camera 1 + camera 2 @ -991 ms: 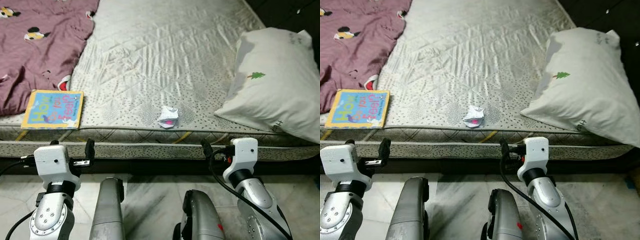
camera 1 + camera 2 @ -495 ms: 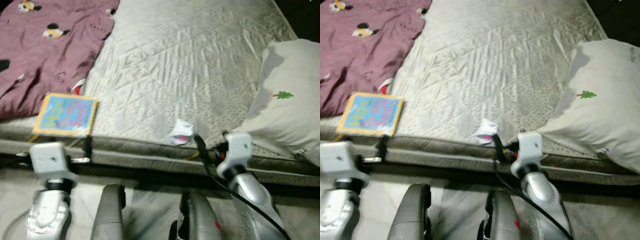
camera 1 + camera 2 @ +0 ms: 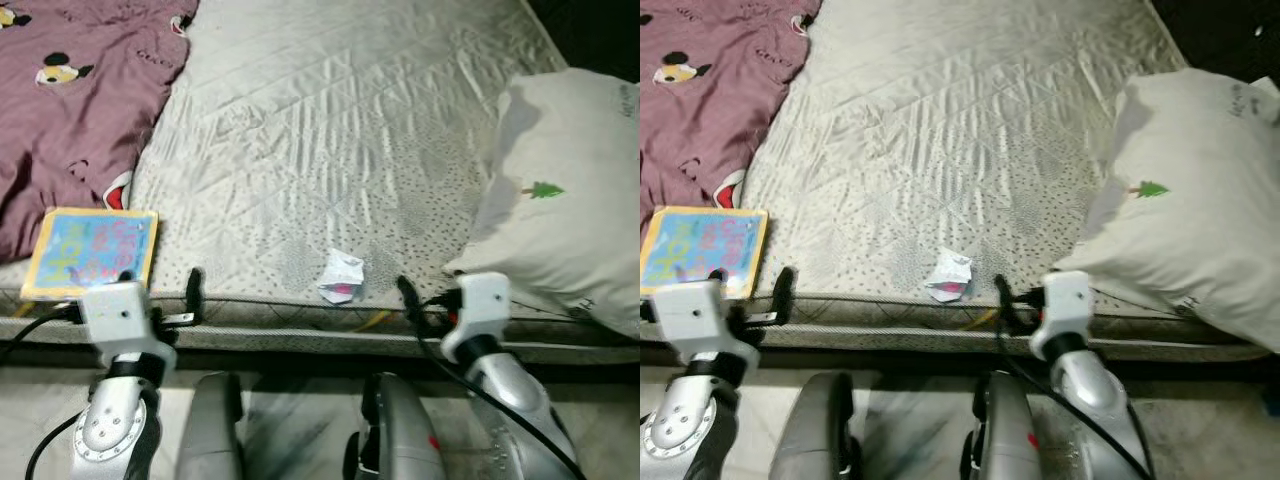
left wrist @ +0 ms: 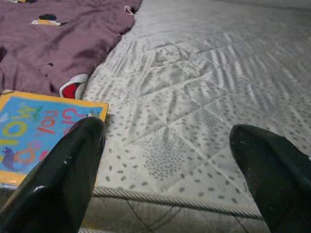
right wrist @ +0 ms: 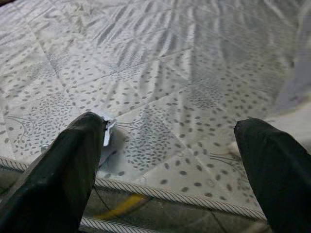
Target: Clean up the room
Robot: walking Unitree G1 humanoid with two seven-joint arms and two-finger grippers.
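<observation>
Both empty tools gape: right tool [image 3: 408, 296] at lower centre beside the crumpled white-and-pink paper scrap [image 3: 341, 276], seemingly for grabbing; left tool [image 3: 192, 292] waits.

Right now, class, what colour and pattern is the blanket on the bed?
The blanket is maroon with cartoon mouse motifs, clearest in the left eye view.

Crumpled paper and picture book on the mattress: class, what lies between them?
Bare quilted mattress lies between the crumpled paper and the picture book, as the left eye view shows.
</observation>
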